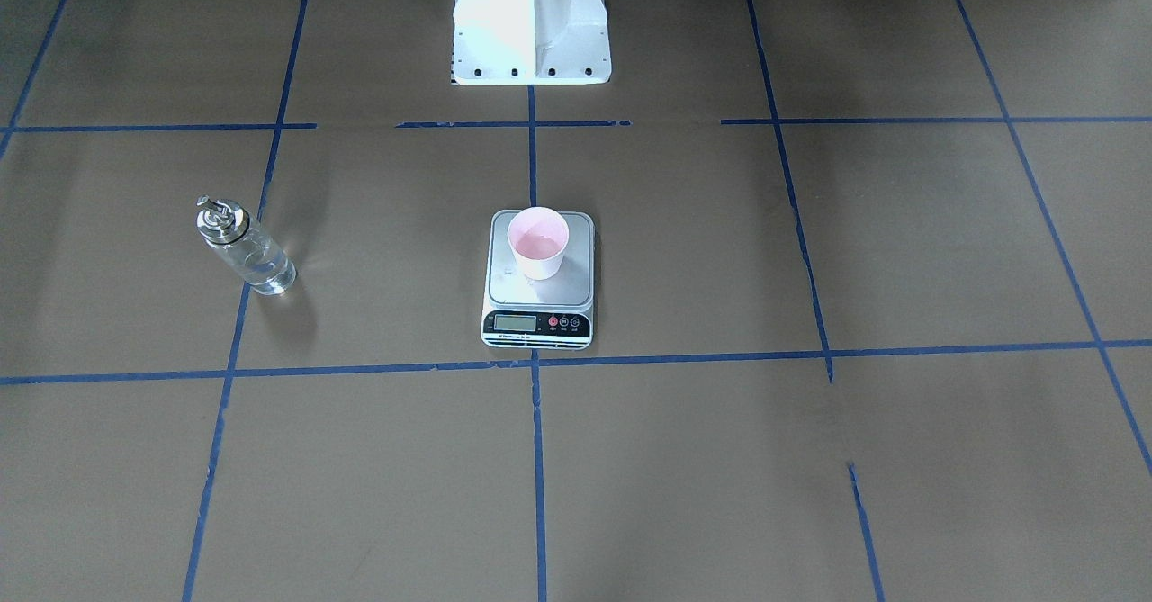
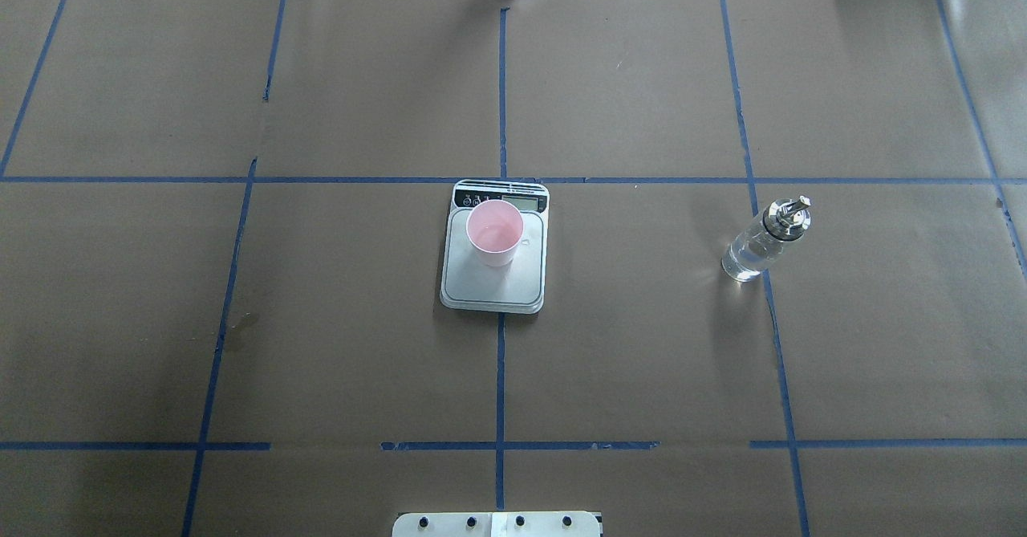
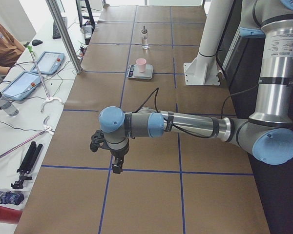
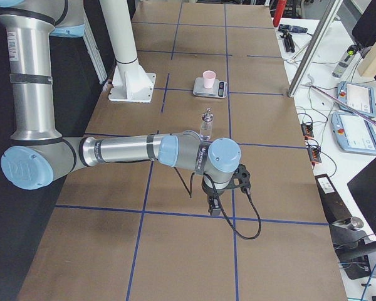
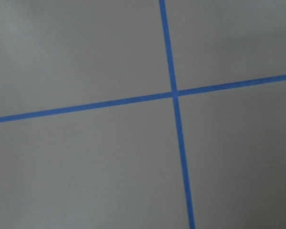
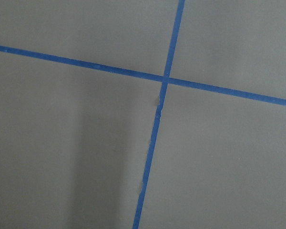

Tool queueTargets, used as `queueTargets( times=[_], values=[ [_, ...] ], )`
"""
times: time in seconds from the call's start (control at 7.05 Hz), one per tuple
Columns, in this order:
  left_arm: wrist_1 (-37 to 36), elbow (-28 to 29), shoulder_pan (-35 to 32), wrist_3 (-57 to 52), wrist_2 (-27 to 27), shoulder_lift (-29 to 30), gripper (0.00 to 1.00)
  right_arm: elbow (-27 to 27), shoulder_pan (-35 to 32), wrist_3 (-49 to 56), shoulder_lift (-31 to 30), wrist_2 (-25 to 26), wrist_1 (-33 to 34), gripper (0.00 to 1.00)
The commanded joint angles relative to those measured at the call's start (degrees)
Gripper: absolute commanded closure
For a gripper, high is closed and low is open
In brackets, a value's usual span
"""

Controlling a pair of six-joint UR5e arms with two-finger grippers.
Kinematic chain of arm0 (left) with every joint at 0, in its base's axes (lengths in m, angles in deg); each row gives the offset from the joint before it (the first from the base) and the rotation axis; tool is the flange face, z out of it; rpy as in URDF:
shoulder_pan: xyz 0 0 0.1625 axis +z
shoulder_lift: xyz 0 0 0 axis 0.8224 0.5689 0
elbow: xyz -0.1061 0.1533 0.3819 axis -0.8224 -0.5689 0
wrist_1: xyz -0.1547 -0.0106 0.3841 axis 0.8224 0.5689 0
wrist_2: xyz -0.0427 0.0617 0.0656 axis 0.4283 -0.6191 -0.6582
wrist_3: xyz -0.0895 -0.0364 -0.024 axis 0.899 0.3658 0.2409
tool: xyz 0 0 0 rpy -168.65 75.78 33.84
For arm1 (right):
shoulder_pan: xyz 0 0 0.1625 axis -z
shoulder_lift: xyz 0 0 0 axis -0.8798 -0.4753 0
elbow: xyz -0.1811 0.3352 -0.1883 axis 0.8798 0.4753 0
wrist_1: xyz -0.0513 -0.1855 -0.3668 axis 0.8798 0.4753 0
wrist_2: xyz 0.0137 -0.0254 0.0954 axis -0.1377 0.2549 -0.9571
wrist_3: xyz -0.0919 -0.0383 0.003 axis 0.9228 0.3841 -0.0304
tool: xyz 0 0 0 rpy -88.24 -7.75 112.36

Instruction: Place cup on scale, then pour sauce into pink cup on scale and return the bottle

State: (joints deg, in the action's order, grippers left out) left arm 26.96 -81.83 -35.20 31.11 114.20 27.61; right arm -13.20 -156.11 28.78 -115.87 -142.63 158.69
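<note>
The pale pink cup [image 1: 538, 242] stands upright on the silver scale [image 1: 540, 296] at the table's middle; they also show in the overhead view as cup [image 2: 495, 233] and scale [image 2: 491, 288]. The clear bottle [image 2: 765, 240] with its silver pourer cap stands upright on the robot's right, apart from the scale, with clear liquid in its lower part. My left gripper [image 3: 116, 165] and right gripper [image 4: 214, 205] hang over bare table near the two table ends, far from the cup and bottle. They show only in the side views, so I cannot tell if they are open or shut. Both wrist views show only paper and blue tape.
The white robot pedestal [image 1: 531, 26] stands behind the scale. Blue tape lines [image 2: 501, 360] grid the brown table cover. A metal post [image 3: 66, 36], tablets [image 3: 48, 62] and a seated person [image 3: 1, 44] are at the operators' side.
</note>
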Motion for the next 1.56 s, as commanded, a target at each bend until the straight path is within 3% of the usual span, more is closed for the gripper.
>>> queueTargets(
  times=[0.0, 0.71, 1.13, 1.42],
  values=[
    [1.7, 0.1, 1.4, 0.6, -0.1, -1.0, 0.00, -0.5, 1.5, 0.0, -0.5, 0.1, 0.1, 0.00],
    [2.2, -0.2, 1.4, 0.5, -0.1, -0.9, 0.00, 0.6, 5.8, -0.8, -1.3, 0.1, -0.5, 0.00],
    [3.2, 0.0, 1.4, 0.5, 0.1, -0.9, 0.00, 4.7, 6.6, -1.0, -1.2, 0.0, -7.2, 0.00],
    [3.3, 0.0, 1.4, 0.5, 0.1, -0.9, 0.00, 4.5, 6.7, -3.9, -1.1, 0.0, -7.5, 0.00]
  ],
)
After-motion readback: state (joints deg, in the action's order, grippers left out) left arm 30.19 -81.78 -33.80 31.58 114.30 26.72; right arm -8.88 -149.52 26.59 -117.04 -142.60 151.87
